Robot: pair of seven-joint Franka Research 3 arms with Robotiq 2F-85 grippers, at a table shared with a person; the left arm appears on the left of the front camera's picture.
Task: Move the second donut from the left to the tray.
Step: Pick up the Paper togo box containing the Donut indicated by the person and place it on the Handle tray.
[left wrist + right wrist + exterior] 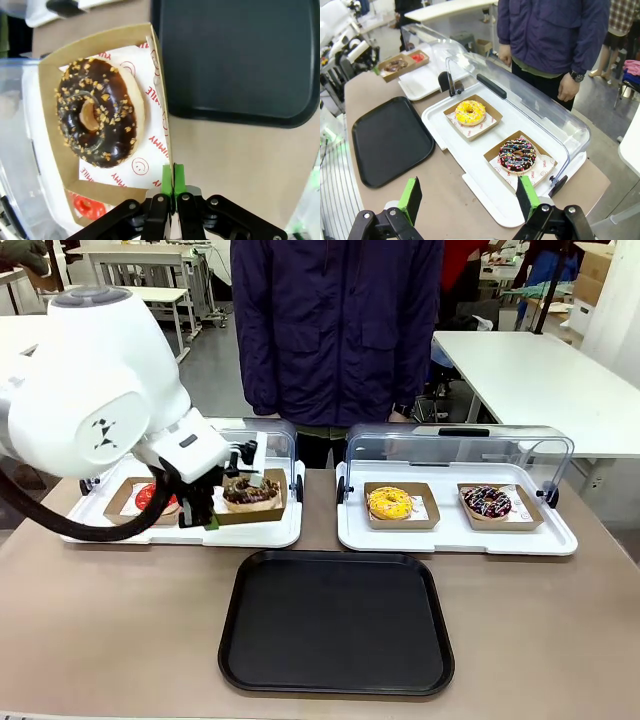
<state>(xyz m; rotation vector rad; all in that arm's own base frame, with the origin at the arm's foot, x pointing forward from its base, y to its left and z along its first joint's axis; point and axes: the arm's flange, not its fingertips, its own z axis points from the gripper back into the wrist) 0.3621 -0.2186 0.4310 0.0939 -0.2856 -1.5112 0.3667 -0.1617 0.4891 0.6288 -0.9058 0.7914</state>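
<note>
Fingers of the left gripper (173, 187) are closed on the near wall of the holder (161, 85), with the donut (97, 111) inside it, at the left white tray (260, 536). The holder should be kept level and carried right and near to the black tray (336, 625). The clear lid (283, 445) stands close behind; the red donut (152, 497) lies just left. The right gripper (470, 198) is open.

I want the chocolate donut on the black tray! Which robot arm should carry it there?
The left one. Its gripper already pinches the cardboard holder under the chocolate donut, beside the black tray. The right gripper hangs open farther off.
</note>
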